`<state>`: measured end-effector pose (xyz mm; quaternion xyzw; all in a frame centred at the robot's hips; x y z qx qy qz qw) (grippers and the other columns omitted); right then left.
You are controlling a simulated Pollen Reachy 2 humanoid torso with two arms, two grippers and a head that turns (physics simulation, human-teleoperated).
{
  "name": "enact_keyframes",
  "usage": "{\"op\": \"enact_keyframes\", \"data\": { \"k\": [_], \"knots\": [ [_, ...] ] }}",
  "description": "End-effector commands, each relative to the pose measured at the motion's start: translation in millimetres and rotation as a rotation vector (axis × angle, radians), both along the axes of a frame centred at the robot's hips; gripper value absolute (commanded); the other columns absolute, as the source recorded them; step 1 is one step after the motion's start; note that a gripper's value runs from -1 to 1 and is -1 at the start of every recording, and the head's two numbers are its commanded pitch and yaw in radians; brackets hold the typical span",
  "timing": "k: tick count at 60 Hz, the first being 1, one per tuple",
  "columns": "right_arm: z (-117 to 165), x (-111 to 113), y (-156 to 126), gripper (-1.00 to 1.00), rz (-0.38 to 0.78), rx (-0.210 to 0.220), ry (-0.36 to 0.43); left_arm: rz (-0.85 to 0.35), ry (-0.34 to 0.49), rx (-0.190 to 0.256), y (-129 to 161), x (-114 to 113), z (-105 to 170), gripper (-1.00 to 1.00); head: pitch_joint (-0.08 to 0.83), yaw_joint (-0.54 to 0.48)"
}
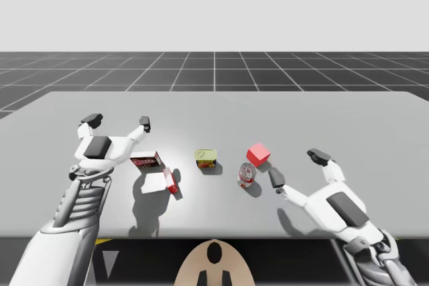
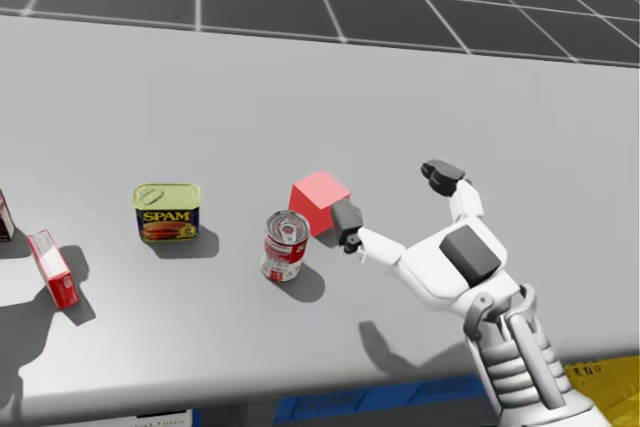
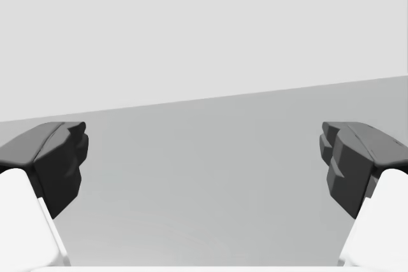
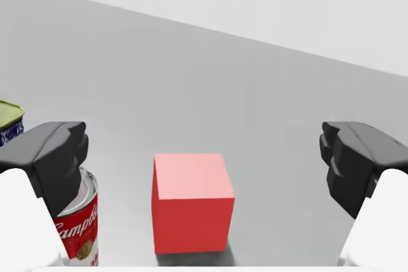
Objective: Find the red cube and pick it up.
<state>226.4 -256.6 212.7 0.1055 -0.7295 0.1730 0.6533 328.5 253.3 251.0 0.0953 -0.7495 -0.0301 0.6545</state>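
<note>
The red cube (image 1: 258, 154) (image 2: 319, 201) (image 4: 191, 202) rests on the grey table right of the middle. My right gripper (image 1: 297, 167) (image 2: 393, 199) (image 4: 204, 164) is open to the right of it and on its near side; in the right wrist view the cube lies ahead, between the spread fingers and nearer the left one, touching neither. In the head view one fingertip (image 2: 347, 219) sits right beside the cube. My left gripper (image 1: 118, 122) (image 3: 204, 164) is open at the table's left, with bare table ahead of it.
A red-and-white can (image 1: 247, 174) (image 2: 285, 245) (image 4: 78, 226) stands next to the cube, close to my right gripper's left finger. A yellow tin (image 1: 206, 159) (image 2: 167, 211) sits mid-table. Two red-and-white boxes (image 1: 147, 161) (image 1: 170, 181) lie near my left arm.
</note>
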Motion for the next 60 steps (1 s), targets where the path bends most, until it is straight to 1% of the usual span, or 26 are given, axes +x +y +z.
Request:
{"op": "enact_keyframes", "data": {
  "k": [1, 4, 6, 8, 9, 14, 17, 21, 28, 34, 35, 45, 51, 53, 60],
  "knots": [
    [-27.0, -0.1, -8.7, -1.0, 0.103, -0.053, 0.047, 0.0, 0.0, -0.002, 0.5, 0.2, 0.2, -1.0, 0.61, -0.26],
    [-31.2, 2.3, -9.1, -1.0, 0.118, -0.066, 0.041, 0.001, 0.001, -0.002, 0.6, 0.4, 0.1, -1.0, 0.61, -0.26],
    [-35.4, 6.1, -9.9, -1.0, 0.139, -0.094, 0.046, 0.001, 0.002, -0.002, 0.7, 0.5, -0.1, -1.0, 0.61, -0.26],
    [-37.6, 8.5, -9.8, -1.0, 0.144, -0.102, 0.053, 0.002, 0.003, -0.002, 0.7, 0.3, -0.1, -1.0, 0.61, -0.26],
    [-40.6, 12.3, -10.4, -1.0, 0.154, -0.122, 0.06, 0.002, 0.003, -0.003, 0.7, 0.3, -0.1, -1.0, 0.611, -0.26],
    [-46.9, 23.2, -10.6, -1.0, 0.167, -0.137, 0.089, 0.002, 0.003, -0.003, 0.9, 0.4, 0.0, -1.0, 0.611, -0.26],
    [-52.1, 31.3, -10.0, -1.0, 0.177, -0.118, 0.124, 0.002, 0.002, -0.004, 1.3, 0.3, 0.4, -1.0, 0.611, -0.26],
    [-59.0, 39.8, -7.9, -1.0, 0.185, -0.109, 0.158, 0.003, 0.0, -0.007, 2.1, 0.3, 1.1, -1.0, 0.609, -0.26],
    [-67.4, 52.1, -3.8, -1.0, 0.191, -0.108, 0.19, 0.003, -0.001, -0.008, 2.3, 0.4, 1.3, -1.0, 0.609, -0.26],
    [-69.9, 61.4, -0.1, -1.0, 0.203, -0.08, 0.22, 0.003, -0.001, -0.008, 2.7, 0.6, 1.3, -1.0, 0.61, -0.26],
    [-70.4, 65.0, 1.6, -1.0, 0.207, -0.067, 0.234, 0.003, -0.001, -0.008, 2.7, 0.4, 1.4, -1.0, 0.61, -0.26],
    [-73.4, 83.3, 9.2, -1.0, 0.209, -0.032, 0.264, 0.003, -0.002, -0.01, 3.2, 0.4, 1.6, -1.0, 0.608, -0.26],
    [-73.0, 95.3, 14.6, -1.0, 0.212, 0.002, 0.291, 0.004, -0.002, -0.01, 3.5, 0.4, 1.8, -1.0, 0.608, -0.26],
    [-71.9, 99.4, 17.0, -1.0, 0.219, 0.026, 0.305, 0.004, -0.003, -0.011, 3.7, 0.3, 2.1, -1.0, 0.608, -0.26],
    [-70.6, 107.3, 22.0, -1.0, 0.22, 0.051, 0.329, 0.004, -0.004, -0.012, 3.9, -0.1, 2.6, -1.0, 0.609, -0.25]
  ]
}}
